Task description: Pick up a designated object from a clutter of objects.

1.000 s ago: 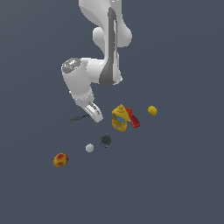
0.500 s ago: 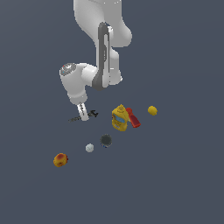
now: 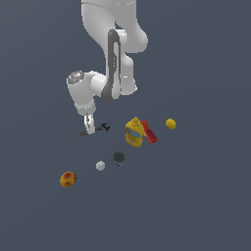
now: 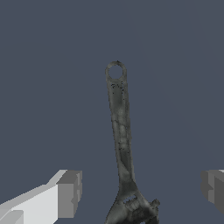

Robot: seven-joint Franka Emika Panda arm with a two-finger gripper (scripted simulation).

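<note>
Black wrench [image 4: 121, 144] flat on bare grey floor [image 3: 206, 206], slim handle with ring hole at far end, chunky jawed head near the camera in wrist view. Gripper [image 4: 141, 192] wide apart, one finger [image 4: 65, 193] on each side of the wrench near its head, neither touching it, nothing held. In exterior view, gripper [image 3: 89, 130] down low over the wrench [image 3: 94, 130], fingers pointing straight down, arm folded above. Wrench at the exterior view's left of the clutter. Yellow bottle [image 3: 134, 132] with red piece [image 3: 149, 133] touching it, further to the exterior view's right. Yellow lemon [image 3: 170, 123] well apart beyond them. Dark ball [image 3: 118, 157] and small white ball [image 3: 100, 165] near each other, closer to the camera. Orange-red fruit [image 3: 67, 179] alone, nearest the camera.
</note>
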